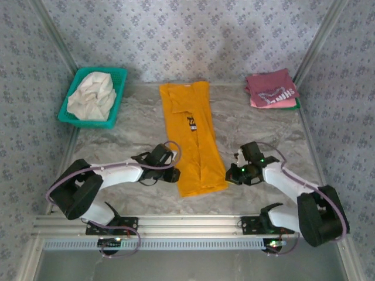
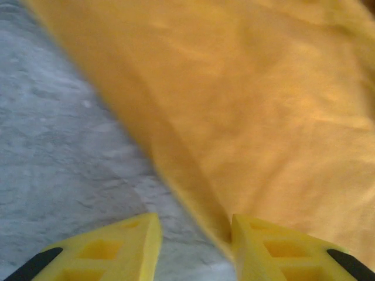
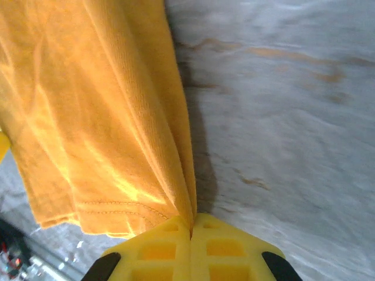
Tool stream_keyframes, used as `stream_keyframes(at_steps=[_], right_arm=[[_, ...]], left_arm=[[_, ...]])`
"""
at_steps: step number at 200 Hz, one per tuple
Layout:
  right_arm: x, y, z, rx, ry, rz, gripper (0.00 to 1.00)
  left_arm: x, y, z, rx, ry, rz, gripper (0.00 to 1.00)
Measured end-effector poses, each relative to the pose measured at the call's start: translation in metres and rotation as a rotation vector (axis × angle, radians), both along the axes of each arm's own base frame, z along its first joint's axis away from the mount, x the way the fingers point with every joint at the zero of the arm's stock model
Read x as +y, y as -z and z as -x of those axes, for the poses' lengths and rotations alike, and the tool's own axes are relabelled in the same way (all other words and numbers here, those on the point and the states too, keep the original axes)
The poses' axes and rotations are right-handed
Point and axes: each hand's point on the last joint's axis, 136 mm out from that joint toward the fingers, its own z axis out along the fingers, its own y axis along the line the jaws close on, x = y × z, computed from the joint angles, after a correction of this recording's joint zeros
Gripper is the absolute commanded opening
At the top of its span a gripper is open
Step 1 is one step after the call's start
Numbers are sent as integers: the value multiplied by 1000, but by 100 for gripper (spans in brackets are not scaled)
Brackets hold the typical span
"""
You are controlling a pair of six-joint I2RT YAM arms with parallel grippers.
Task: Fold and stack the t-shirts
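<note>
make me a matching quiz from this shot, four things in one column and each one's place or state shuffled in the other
Things:
1. mustard-yellow cotton t-shirt
2. teal plastic basket
3. maroon t-shirt with white lettering
4. right gripper

Places or states:
A. far right corner, folded on top of a pink t-shirt
B. shut, pinching a yellow hem
C. far left, holding a crumpled cream cloth
D. in the middle, folded into a long strip

Pairs: 1-D, 2-C, 3-A, 4-B

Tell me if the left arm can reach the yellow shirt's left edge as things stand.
Probably yes: the left end effector sits open at the edge of the yellow t-shirt, nothing in between.
</note>
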Motion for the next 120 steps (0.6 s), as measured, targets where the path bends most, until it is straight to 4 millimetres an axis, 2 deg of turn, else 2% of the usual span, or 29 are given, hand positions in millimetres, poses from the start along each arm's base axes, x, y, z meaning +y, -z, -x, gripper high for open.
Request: stream_keyframes(at_steps=[34,53,74,86,101,108,120], right_arm=[[-9,18,14,67,20,73,0],[-8,19,15,68,15,81,34],[0,15,11,61,-23,87,34],[-1,14,11,62,-39,127,35],[-11,8,4,40,-35,200,43],[-17,0,-6,10,-20,230,39],[-26,-21,-29,-60,16,255,13]], left_arm=[[0,3,-3,-4,-23,-6,35],[0,3,-5,0,-32,-11,38],[-1,-1,-5,3,-33,-18,40],[0,-4,-6,-5,-34,-33,41],[5,-16,-13,-43,-58,-54,41],[5,-27,-20,-75,-70,-46,41],[5,-52,-34,-142,-98,-7,37]])
